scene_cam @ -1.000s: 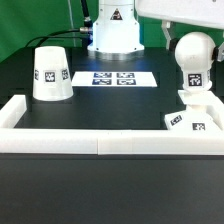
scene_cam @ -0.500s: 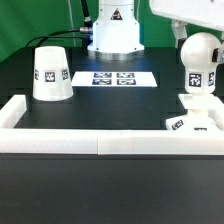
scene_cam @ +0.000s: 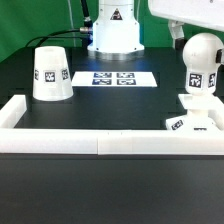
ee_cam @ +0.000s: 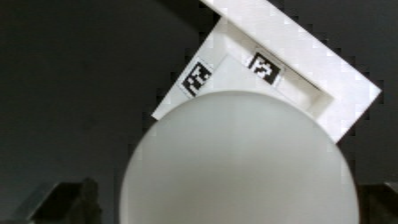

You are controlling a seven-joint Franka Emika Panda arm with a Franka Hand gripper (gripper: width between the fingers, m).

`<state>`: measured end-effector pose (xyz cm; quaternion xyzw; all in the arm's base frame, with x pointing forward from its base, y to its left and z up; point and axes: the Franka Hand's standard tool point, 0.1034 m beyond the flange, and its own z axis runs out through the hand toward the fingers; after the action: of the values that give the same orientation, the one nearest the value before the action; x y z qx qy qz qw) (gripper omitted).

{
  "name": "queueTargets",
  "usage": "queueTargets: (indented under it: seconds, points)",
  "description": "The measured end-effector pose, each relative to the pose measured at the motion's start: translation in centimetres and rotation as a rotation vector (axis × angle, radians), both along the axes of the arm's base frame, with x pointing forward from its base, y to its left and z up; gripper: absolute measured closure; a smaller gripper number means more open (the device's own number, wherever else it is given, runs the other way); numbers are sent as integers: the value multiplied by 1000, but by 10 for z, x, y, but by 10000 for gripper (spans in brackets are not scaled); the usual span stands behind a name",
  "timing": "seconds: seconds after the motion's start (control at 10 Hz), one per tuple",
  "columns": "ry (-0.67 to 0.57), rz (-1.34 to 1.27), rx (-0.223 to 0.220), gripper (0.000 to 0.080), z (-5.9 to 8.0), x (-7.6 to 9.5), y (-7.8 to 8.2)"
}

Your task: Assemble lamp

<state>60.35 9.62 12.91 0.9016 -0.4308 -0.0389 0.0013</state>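
The claw (ee_cam: 222, 205) points downward, its fingers (ee_cam: 68, 203) wide apart, grip unclear.

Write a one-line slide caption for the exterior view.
Bulb upright over the base at the exterior view's right, shade apart at its left.

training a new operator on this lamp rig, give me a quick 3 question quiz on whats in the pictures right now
1. True or false: the shade stands apart from the bulb, towards the exterior view's left.
2. Which part does the wrist view show just behind the bulb? a) the shade b) the base c) neither
3. Fill the gap: the shade rests with its wider end ___.
Key: 1 true; 2 b; 3 down.
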Motion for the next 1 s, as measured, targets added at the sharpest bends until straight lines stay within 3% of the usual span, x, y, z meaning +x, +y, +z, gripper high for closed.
queueTargets:
  seconds: [1.0]
  points:
    - [-33,915,63,101,0,0,6]
